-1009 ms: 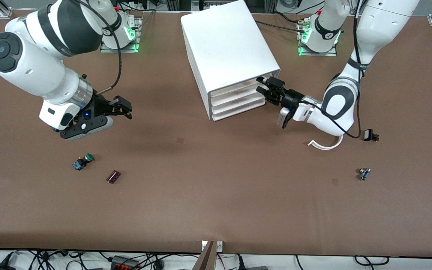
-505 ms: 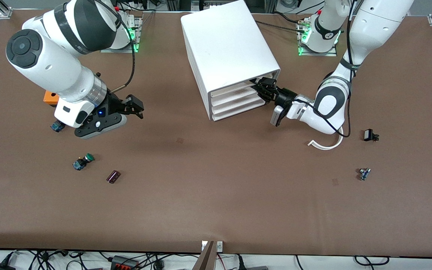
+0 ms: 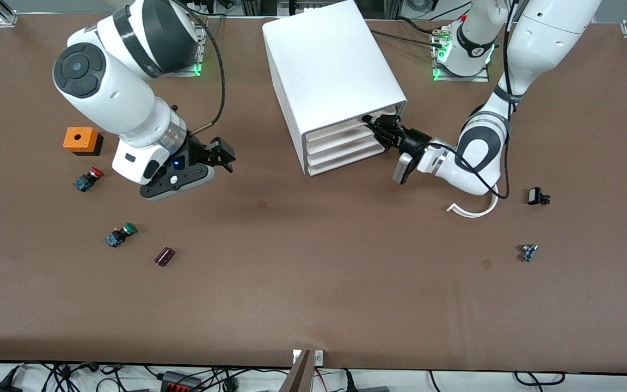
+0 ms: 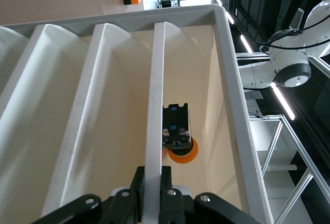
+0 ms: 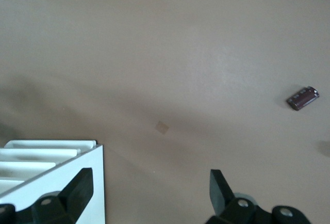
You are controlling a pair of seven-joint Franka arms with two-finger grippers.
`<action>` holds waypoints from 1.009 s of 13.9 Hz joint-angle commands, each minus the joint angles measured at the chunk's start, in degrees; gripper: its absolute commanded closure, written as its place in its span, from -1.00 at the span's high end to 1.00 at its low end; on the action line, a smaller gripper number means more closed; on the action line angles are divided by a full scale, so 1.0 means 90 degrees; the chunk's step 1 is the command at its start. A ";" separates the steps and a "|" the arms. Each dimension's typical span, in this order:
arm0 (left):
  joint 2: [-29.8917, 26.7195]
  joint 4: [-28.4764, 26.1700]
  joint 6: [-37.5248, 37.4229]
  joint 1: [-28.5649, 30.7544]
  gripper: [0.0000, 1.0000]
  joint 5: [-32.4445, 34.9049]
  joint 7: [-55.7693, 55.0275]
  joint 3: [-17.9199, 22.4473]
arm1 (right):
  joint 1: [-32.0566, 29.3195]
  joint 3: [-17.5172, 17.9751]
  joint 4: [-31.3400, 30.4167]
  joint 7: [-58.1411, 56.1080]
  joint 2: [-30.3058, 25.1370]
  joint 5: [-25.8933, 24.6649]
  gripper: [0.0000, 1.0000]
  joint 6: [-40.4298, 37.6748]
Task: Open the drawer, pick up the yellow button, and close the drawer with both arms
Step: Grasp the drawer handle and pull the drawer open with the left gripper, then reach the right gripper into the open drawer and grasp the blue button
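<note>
Drawer front is thin, stiff, light plastic; your left gripper pinches its lip. Button lies inside. Right gripper hovers spread beside the cabinet.

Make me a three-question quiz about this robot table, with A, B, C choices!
1. Where is the orange-capped button?
A in the top drawer
B on the cabinet's roof
C on the floor
2. What colour cap has the button nearest the orange box?
A white
B red
C pink
3. Which end effector is open?
A right end effector
B left end effector
C neither

Answers: 1 A, the left wrist view shows it lying inside. 2 B, its cap is red. 3 A, its fingers are spread over bare table, while the left one clamps the drawer's front edge.
</note>
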 commanded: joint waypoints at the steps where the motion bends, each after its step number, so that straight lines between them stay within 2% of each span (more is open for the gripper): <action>1: 0.0333 0.0394 0.0028 0.0123 -0.90 0.0069 0.0121 0.0148 | 0.0190 -0.0043 0.0263 0.0134 0.0216 0.0080 1.00 0.0053; 4: 0.0891 0.1165 0.0028 0.0357 -0.90 0.0402 0.0092 0.0178 | 0.0522 -0.0043 0.0292 0.0816 0.0372 0.0080 1.00 0.0589; 6: 0.1145 0.1488 0.0028 0.0445 -0.90 0.0645 0.0082 0.0188 | 0.0747 -0.0053 0.0583 0.1236 0.0615 0.0079 1.00 0.0668; 11: 0.1185 0.1665 0.0018 0.0465 -0.86 0.0666 -0.0123 0.0256 | 0.1304 -0.0082 0.1512 0.2340 0.1280 0.0011 1.00 0.0659; 12: 0.1176 0.1743 0.0018 0.0465 -0.37 0.0666 -0.0249 0.0275 | 0.1411 -0.0092 0.1561 0.2429 0.1319 -0.0018 1.00 0.0659; 13: 0.1137 0.1763 0.0018 0.0465 0.99 0.0676 -0.0414 0.0285 | 0.1509 -0.0092 0.1571 0.2526 0.1320 -0.0096 1.00 0.0659; 14: 0.1088 0.1782 -0.0001 0.0484 1.00 0.0685 -0.0600 0.0305 | 0.1635 -0.0092 0.1639 0.2672 0.1330 -0.0174 1.00 0.0669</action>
